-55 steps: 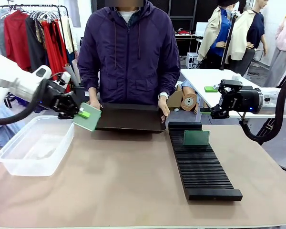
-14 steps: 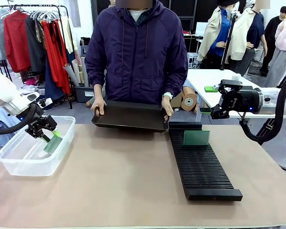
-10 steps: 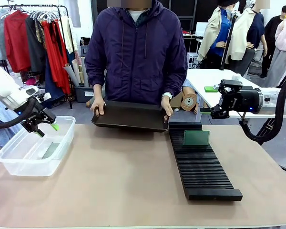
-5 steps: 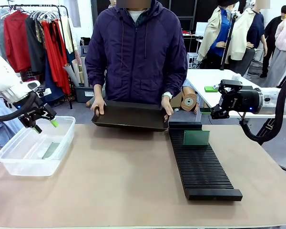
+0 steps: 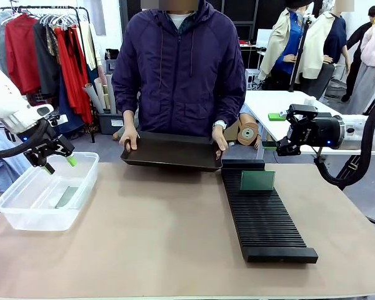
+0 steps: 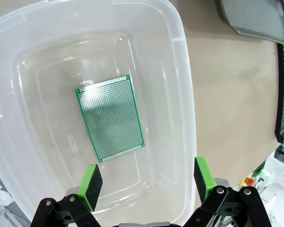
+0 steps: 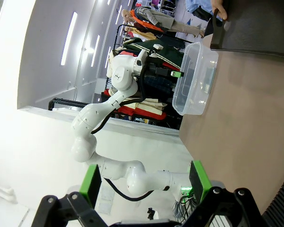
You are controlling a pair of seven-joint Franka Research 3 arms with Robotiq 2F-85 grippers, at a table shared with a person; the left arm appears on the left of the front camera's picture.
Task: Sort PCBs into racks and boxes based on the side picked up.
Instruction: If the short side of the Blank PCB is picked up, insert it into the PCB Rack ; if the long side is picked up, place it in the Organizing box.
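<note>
PCB (image 6: 110,118) lies flat in clear box (image 6: 182,85); left gripper (image 6: 146,178) above, jaws apart, empty; right gripper (image 7: 144,178) jaws apart.

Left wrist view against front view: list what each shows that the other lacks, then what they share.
Left wrist alone: the fine grid of holes on the upward face of the PCB lying flat on the box floor, and the left gripper seen from above, open with nothing between its green pads.

Front alone: the person's hands holding the dark tray, a second PCB standing upright in the rack, and the right gripper raised beside the table.

Both: the clear box, the board in it, the left gripper above.
</note>
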